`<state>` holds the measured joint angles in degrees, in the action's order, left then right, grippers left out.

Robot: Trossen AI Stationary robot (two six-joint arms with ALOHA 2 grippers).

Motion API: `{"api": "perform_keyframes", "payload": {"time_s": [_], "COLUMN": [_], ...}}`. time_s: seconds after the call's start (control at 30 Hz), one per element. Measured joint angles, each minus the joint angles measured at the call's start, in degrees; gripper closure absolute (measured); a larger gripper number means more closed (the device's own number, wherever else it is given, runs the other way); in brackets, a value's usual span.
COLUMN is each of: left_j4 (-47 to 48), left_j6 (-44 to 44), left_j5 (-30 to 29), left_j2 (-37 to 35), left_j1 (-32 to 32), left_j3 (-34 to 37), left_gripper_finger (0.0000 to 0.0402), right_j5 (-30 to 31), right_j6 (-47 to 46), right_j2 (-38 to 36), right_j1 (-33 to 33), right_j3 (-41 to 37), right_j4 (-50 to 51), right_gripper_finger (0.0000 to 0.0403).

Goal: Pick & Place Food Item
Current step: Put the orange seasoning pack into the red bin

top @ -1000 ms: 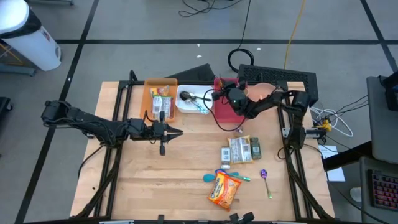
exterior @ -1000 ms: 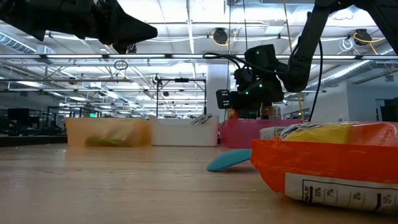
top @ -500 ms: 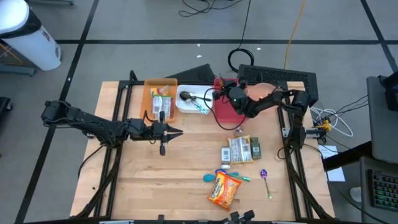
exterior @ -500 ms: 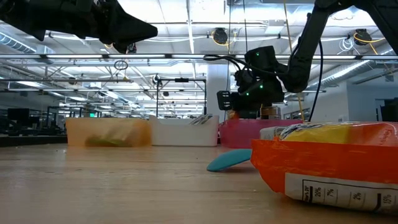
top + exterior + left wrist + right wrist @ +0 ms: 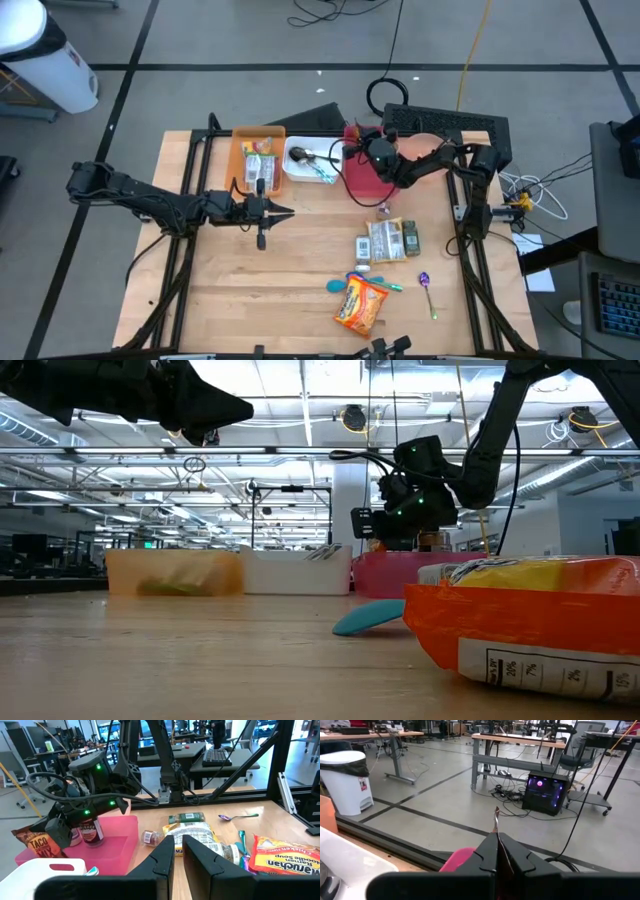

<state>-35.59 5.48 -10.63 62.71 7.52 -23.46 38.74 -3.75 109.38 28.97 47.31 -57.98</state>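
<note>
Two arms, one working. The left gripper [image 5: 286, 210] hangs mid-table, well apart from the food; its fingers are nearly together with a slim gap and hold nothing.

Going right, past the orange bin [image 5: 240, 152] and the white bin [image 5: 300, 172], the right gripper [image 5: 353, 148] sits over the far corner of the pink bin [image 5: 362, 186]. It is clamped on the side edge of the taco packet [image 5: 36, 851].

Step, as I read it: placing. The packet is at the bin and not yet released. The next move calls for opening the fingers, keeping clear of the jars [image 5: 89, 831] already inside.

The packet sticks out from the fingers with its long axis nearer level, a little tilted. The pinched edge is at the side, the free end points outward over the bin's far rim, and its printed face is towards the left arm.
</note>
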Motion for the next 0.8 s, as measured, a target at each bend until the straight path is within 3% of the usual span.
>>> {"api": "perform_keyframes", "payload": {"time_s": [0.33,0.8], "left_j4": [0.0,0.0], "left_j6": [0.0,-0.1], "left_j5": [0.0,0.0], "left_j2": [0.0,0.0], "left_j1": [0.0,0.0], "left_j3": [0.0,0.0], "left_gripper_finger": [0.0355,0.0355], "right_j5": [0.0,0.1], "right_j6": [0.1,1.9], "right_j2": [0.0,0.0], "right_j1": [0.0,0.0], "right_j3": [0.0,0.0], "right_j4": [0.1,1.0], "right_gripper_finger": [0.0399,0.0336]}}
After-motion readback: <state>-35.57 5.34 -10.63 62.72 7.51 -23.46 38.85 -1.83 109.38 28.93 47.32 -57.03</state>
